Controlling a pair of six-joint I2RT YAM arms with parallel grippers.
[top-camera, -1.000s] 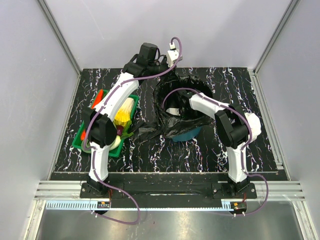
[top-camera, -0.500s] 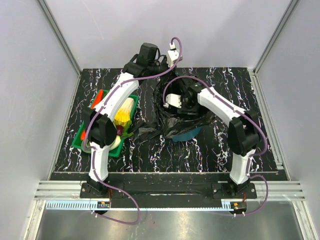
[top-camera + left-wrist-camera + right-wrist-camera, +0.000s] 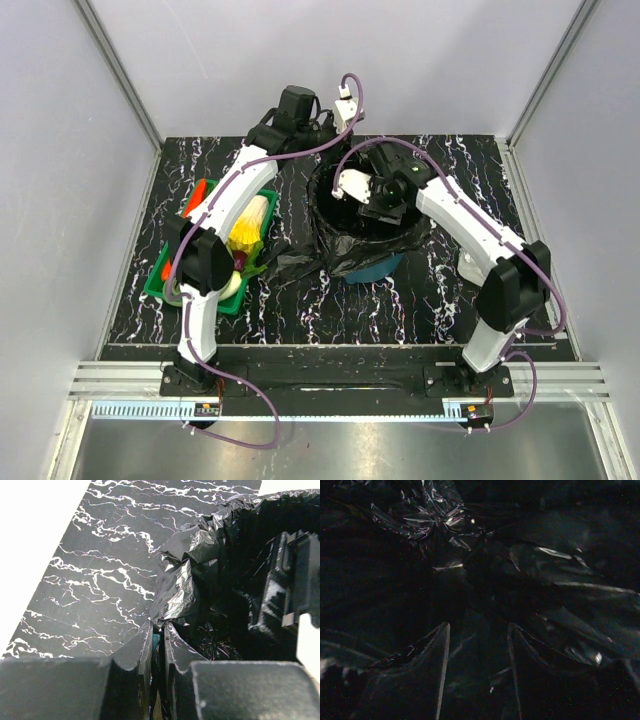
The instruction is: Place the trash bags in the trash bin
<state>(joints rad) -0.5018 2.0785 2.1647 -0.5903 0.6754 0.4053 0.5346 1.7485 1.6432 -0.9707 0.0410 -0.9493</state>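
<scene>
The teal trash bin [image 3: 377, 268] stands mid-table, lined with a glossy black trash bag [image 3: 345, 250] whose film spills over the rim. A flap of black film [image 3: 295, 262] lies on the table left of the bin; I cannot tell if it is a separate bag. My left gripper [image 3: 322, 152] is at the bin's far-left rim. In the left wrist view it [image 3: 157, 630] is shut on the bag film [image 3: 175, 592] and a teal sliver of rim [image 3: 156, 642]. My right gripper [image 3: 385, 200] reaches into the bin from above. It [image 3: 477, 642] is open over crinkled black film [image 3: 440, 525].
A shallow green tray [image 3: 163, 283] with a napa cabbage and other vegetables sits at the left, under the left arm. Grey walls and metal rails enclose the black marbled table [image 3: 500, 190]. In the left wrist view the right arm's black body [image 3: 290, 585] fills the bin opening.
My right arm has lifted and stretched out, carrying its gripper almost straight up from low in the bin's middle. The left arm has not moved.
</scene>
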